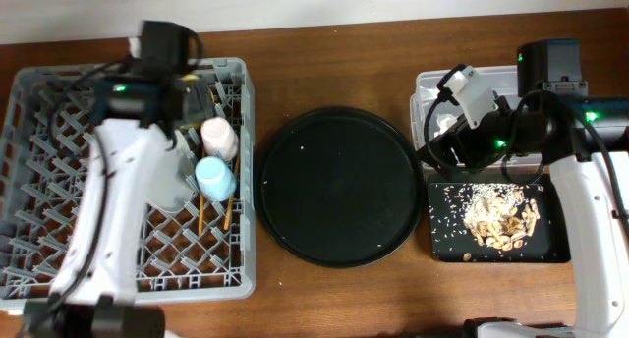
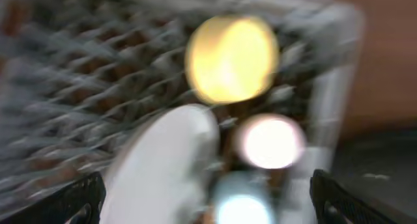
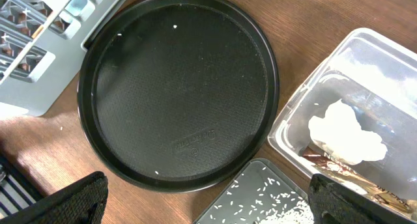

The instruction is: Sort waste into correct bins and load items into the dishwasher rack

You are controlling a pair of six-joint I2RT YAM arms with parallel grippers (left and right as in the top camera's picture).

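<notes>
The grey dishwasher rack [image 1: 59, 240] holds a pink cup [image 1: 218, 137], a blue cup [image 1: 215, 178], two chopsticks [image 1: 201, 216] and a tilted pale plate [image 1: 169, 184]. My left gripper [image 1: 194, 102] is open and empty above the rack's far right part. The blurred left wrist view shows a yellow object [image 2: 231, 58], the plate [image 2: 166, 165], the pink cup [image 2: 270, 142] and the blue cup [image 2: 244, 208] below the gripper [image 2: 208, 204]. My right gripper [image 1: 444, 146] [image 3: 208, 208] is open and empty. The clear tub [image 3: 293, 113] holds the white tissue [image 3: 345, 129] and the wrapper [image 3: 339, 168]. The small black tray [image 1: 550, 250] holds food scraps [image 1: 496, 220].
A large round black tray [image 1: 334, 186] [image 3: 179, 87] lies between the rack and the bins, with a few rice grains on it. Rice grains are scattered in the small black tray [image 3: 273, 198]. Bare wooden table [image 1: 324, 63] runs along the far side.
</notes>
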